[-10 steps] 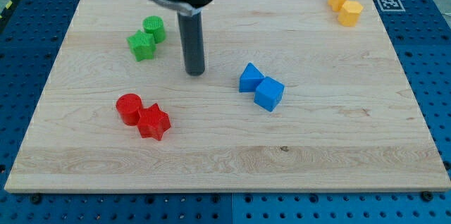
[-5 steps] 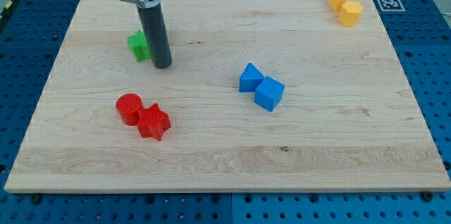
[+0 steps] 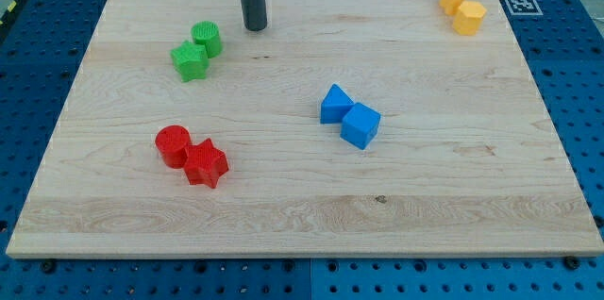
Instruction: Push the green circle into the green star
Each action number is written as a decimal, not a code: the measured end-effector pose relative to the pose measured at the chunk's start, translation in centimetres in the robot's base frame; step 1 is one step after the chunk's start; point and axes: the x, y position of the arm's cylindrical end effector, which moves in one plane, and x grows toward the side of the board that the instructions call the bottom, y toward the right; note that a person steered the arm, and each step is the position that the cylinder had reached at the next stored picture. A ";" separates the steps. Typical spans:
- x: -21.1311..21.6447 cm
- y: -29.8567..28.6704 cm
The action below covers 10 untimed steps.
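Camera view: the pale wooden worktop (image 3: 302,196) lies on a blue pegboard. My tip (image 3: 255,28), the lower end of the straight dark rod, rests on the wood near the view's top, just to the view's right of the green pair and slightly above it. There is no pincer on this arm, so nothing about it being apart or together can be told.

The green circle, a short ribbed plastic cylinder (image 3: 207,38), sits toward the view's upper left, and the green star block (image 3: 190,60) lies just below and to its left. The two appear to touch, or nearly so; any gap is too small to judge.

Judged from this, the task looks close to done. If a last nudge is wanted, the tip should come to the circle's upper-right side and press down and left along the line through both centres, slowly, so the circle does not roll off the star's flank.

The red circle and red star (image 3: 192,155), two blue blocks (image 3: 349,117) and two yellow blocks (image 3: 462,8) lie well apart from this.
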 end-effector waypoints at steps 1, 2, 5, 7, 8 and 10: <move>-1.1 0.0; -1.3 0.0; -1.3 -2.1; 0.0 -2.6; 1.6 -4.2; 3.5 -5.7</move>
